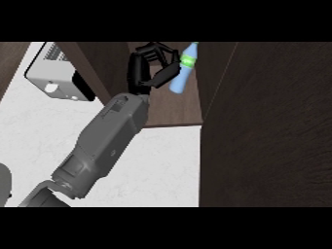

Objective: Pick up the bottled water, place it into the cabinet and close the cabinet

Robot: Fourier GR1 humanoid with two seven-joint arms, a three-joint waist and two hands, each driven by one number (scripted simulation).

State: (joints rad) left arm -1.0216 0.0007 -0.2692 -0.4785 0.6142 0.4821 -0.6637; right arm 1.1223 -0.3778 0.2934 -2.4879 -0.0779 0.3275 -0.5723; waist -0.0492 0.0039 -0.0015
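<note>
The bottled water [183,72] leans tilted inside the cabinet [170,109], near its back edge, and the hand [151,65] beside it has its fingers curled round it, apparently still holding it there.

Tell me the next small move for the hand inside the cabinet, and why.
Probably let go of the bottle, then draw the hand back out of the cabinet. The bottled water already sits inside, leaning, and the fingers still look curled with their tips at it. The cabinet door is open and cannot swing shut past the forearm.
</note>
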